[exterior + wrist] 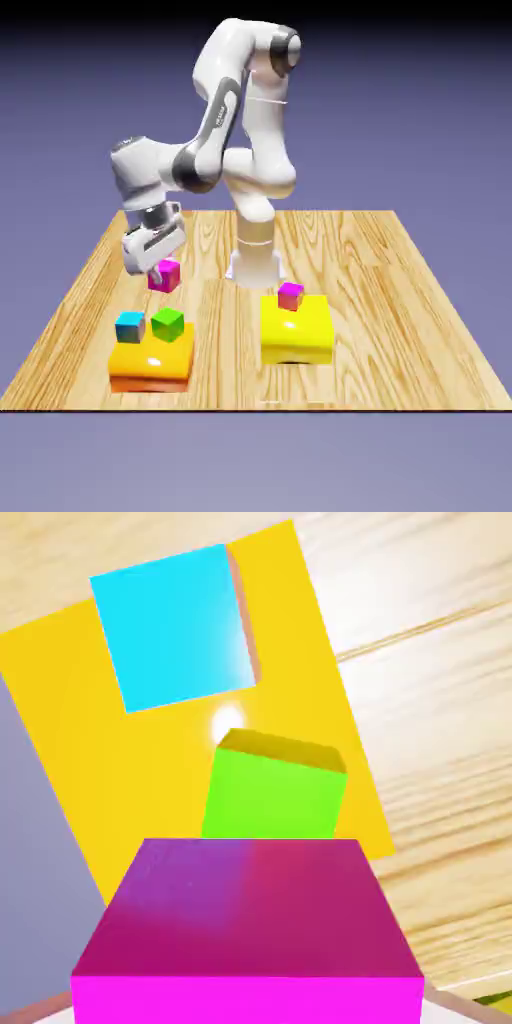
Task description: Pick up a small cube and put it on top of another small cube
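Ext. view: on the light-brown wooden table (pixel 385 300), the glossy orange rectangular block (pixel 152 377) lies front left, the glossy yellow rectangular block (pixel 296 340) to its right, well apart. On the L block, toward its back edge: the small cyan-blue cube (pixel 130 327) at L, the small green cube (pixel 168 325) at R, w/ a gap btwn. On the R block, near its back edge & left of its middle: one small magenta-pink cube (pixel 291 296). The other small magenta-pink cube (pixel 164 276) is btwn the fingertips of the white-and-grey two-finger gripper (pixel 158 272). Robot's white rounded base (pixel 255 268) stands behind both blocks, near the table's middle.
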Controlling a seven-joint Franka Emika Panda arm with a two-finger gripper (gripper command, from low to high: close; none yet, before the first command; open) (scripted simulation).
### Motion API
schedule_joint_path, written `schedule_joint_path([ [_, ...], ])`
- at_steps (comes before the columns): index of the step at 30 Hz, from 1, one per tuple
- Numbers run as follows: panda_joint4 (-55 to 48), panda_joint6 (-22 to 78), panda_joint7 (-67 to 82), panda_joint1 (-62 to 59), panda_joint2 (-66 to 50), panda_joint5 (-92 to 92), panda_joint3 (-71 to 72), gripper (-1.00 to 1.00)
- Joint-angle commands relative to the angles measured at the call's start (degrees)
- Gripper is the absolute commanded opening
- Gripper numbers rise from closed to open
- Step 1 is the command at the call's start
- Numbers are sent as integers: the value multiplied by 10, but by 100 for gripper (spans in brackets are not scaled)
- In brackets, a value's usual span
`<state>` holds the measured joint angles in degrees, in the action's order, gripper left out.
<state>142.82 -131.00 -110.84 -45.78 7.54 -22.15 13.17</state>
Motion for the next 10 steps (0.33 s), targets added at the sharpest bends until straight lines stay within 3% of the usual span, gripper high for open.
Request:
schedule_joint_path([
  [1,0,1,-1,0,0,1,0,-100],
  [6,27,-113,17,14,-85,-22,14,-100],
  [7,27,-113,17,14,-85,-22,14,100],
  [10,15,-63,9,8,-48,-12,8,100],
])
